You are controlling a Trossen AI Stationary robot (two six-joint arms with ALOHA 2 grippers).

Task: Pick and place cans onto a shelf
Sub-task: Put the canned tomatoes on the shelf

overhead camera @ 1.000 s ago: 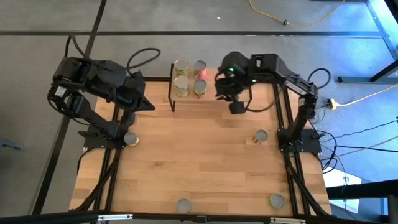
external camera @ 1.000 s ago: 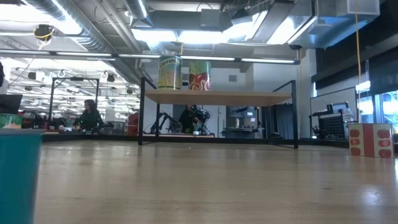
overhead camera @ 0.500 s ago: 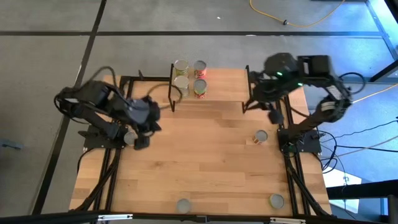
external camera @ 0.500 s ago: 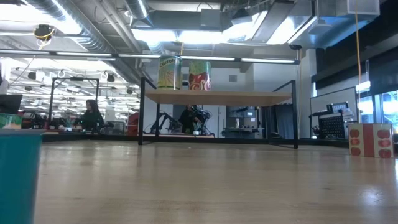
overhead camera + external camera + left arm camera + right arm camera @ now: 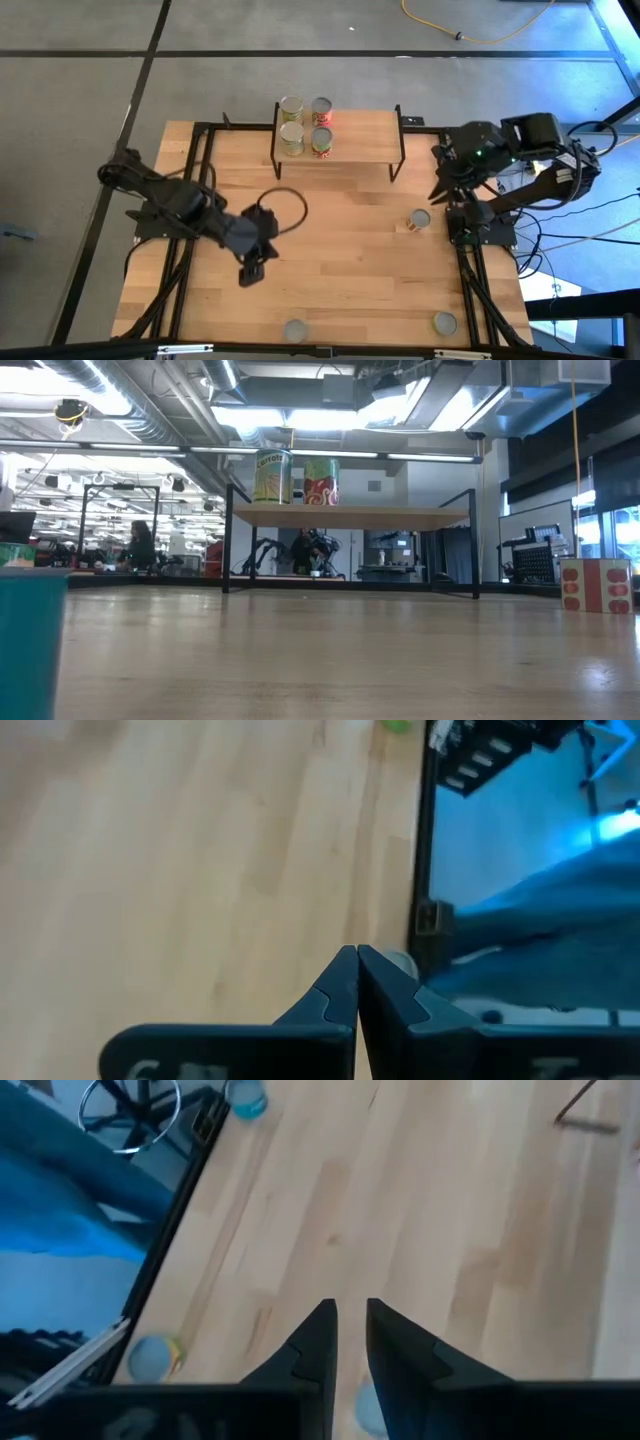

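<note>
Four cans (image 5: 305, 126) are already parked in a tight cluster at one end of the shelf (image 5: 360, 136), probably so room is left for more. Three loose cans are spotted on the desk (image 5: 340, 260): one (image 5: 420, 219) just below the right gripper (image 5: 440, 185), two well apart near the front edge. The left gripper (image 5: 251, 275) is pressed closed and empty; the right one is nearly closed, nothing held.
</note>
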